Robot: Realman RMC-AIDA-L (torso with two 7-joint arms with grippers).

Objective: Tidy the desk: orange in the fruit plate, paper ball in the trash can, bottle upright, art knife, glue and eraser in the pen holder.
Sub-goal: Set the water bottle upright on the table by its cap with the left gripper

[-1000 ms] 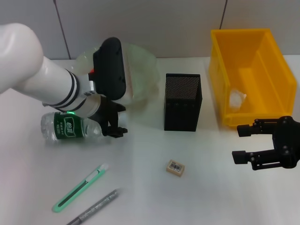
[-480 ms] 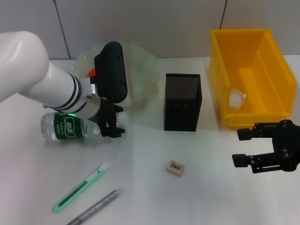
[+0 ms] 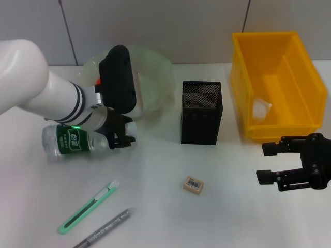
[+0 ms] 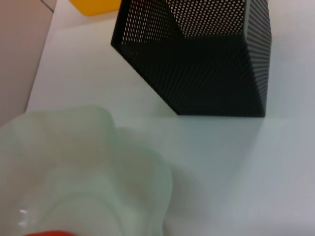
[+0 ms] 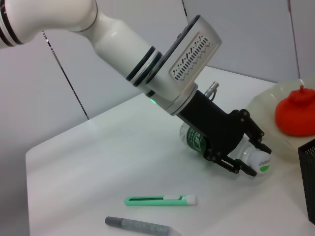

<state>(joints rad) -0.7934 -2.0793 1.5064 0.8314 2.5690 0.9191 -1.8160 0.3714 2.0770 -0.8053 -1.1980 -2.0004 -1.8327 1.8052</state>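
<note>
Two arms are in the head view. The left arm comes from the left edge and reaches down and to the right, with its wrist tilted low over the table. The left gripper (image 3: 121, 135) is at the neck end of the bottle (image 3: 72, 140), which lies on its side on the white table (image 3: 155, 206), just in front of the fruit plate (image 3: 155, 77). In the right wrist view the left gripper (image 5: 246, 152) has its black fingers (image 5: 236, 164) on both sides of the bottle (image 5: 197, 140) near its cap, and they seem to pinch it; the cap end sticks out past the fingertips.

The right gripper (image 3: 269, 163) hangs low at the right side, in front of the yellow trash can (image 3: 248, 77), with its fingers spread apart and nothing between them.

The orange (image 5: 295, 110) sits in the fruit plate (image 5: 266, 98). The paper ball (image 3: 261, 108) lies inside the trash can. The black mesh pen holder (image 3: 201, 111) stands upright between the plate and the can. The eraser (image 3: 194, 184) lies on the table in front of the pen holder, well apart from both grippers. The green art knife (image 3: 88, 206) and the grey glue stick (image 3: 103, 228) lie side by side near the front left, below the bottle.
</note>
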